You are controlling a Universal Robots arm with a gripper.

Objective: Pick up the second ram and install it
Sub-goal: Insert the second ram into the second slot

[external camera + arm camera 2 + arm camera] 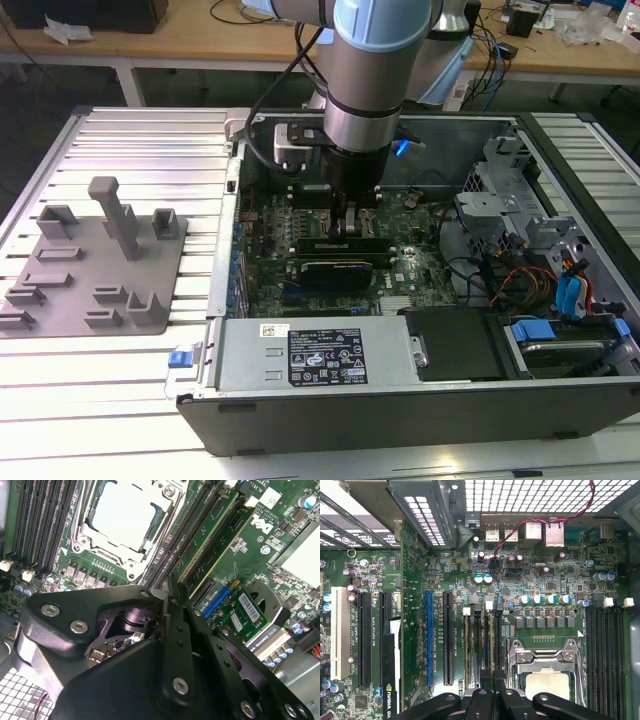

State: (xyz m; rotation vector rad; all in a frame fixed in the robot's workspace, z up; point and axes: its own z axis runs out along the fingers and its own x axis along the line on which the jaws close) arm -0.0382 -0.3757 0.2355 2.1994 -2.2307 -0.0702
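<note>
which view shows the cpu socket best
The second wrist view: the cpu socket is large there, its silver lid and metal frame almost whole. The first wrist view shows part of it, smaller. In the exterior view the arm stands over that area, so little can be made out.

The second ram [212, 532] is a long, narrow, flat green board with a pale edge strip. In the second wrist view it stands on its long edge in a dark slot of the green main board, not lying flat. It runs straight away from the hand [170, 594], and its near end is just beside the hand's tip; I cannot tell whether the two touch. A twin green stick stands parallel to it, on the side away from the hand. The chips on its face are not clear from this angle.
</note>
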